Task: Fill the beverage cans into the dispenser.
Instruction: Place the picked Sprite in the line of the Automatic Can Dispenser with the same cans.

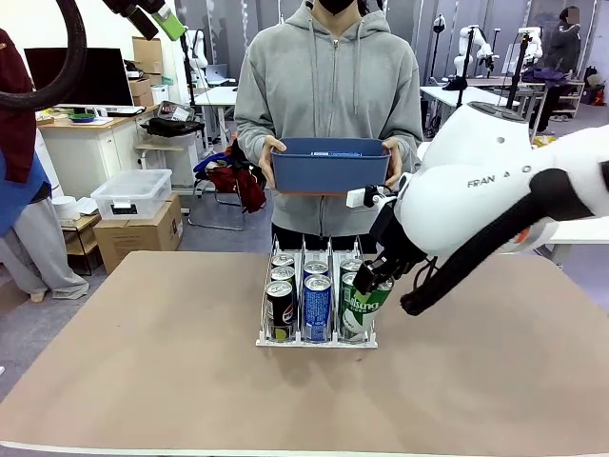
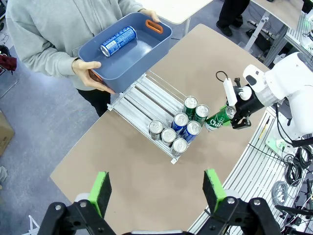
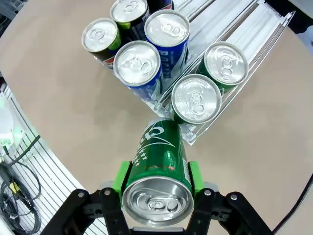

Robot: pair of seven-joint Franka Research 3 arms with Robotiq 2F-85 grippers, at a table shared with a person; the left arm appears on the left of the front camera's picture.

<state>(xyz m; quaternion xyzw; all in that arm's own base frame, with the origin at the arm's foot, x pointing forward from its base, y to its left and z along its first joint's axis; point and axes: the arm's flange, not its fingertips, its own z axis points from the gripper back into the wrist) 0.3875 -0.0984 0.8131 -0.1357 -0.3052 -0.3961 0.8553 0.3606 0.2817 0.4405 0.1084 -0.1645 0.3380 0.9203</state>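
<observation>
Brown tabletop (image 3: 58,98) under my right tool (image 3: 157,177), clamped near the top of a green can (image 3: 159,147): probably slick, dentable.

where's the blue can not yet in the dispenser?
Left wrist view: the blue can lies on its side inside the blue tub, held by the person at the dispenser's far end.

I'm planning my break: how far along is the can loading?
Done: seven cans stand in the dispenser. In hand: the right tool grips a green can, tilted near the dispenser's green-can lane. Remaining: one blue can lying in the tub the person holds.
</observation>
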